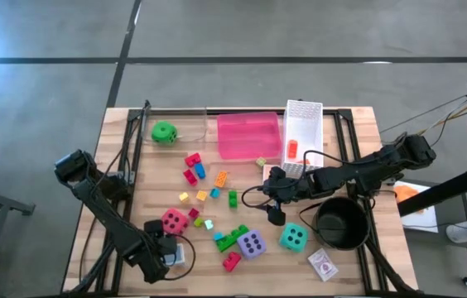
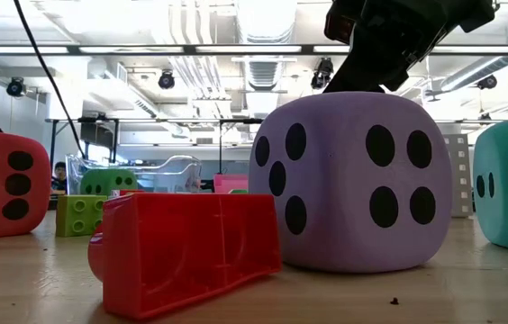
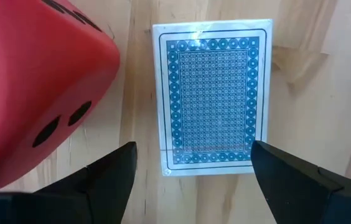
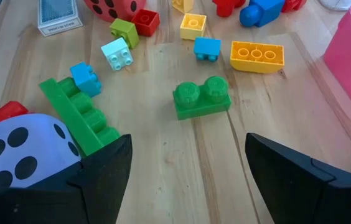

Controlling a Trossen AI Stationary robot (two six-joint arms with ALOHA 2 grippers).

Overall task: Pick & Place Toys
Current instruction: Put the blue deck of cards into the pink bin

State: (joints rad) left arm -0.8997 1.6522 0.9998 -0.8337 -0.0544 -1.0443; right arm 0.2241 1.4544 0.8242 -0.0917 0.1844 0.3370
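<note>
Wooden slats form the surface (image 1: 358, 124), strewn with bricks and soft dice; from above, the left hand (image 1: 170, 255) hangs over a card pack near the red die (image 1: 174, 221), and the right hand (image 1: 276, 199) sits mid-surface.

Low down, a purple die (image 2: 353, 180) fronts a ceiling-lit workshop.

Left wrist: fingers apart, straddling the blue card pack (image 3: 211, 96), not yet gripped; closing comes next.

Right wrist: fingers apart above a green brick (image 4: 201, 97).

High view: overhead, slanting down, whole desk (image 1: 358, 124). Low view: desk level, very near purple die (image 2: 353, 180), facing the room. Left wrist view: close above blue card pack (image 3: 211, 99) and red die (image 3: 32, 81). Right wrist view: close, angled over green brick (image 4: 201, 98); shares purple die with low view.
</note>
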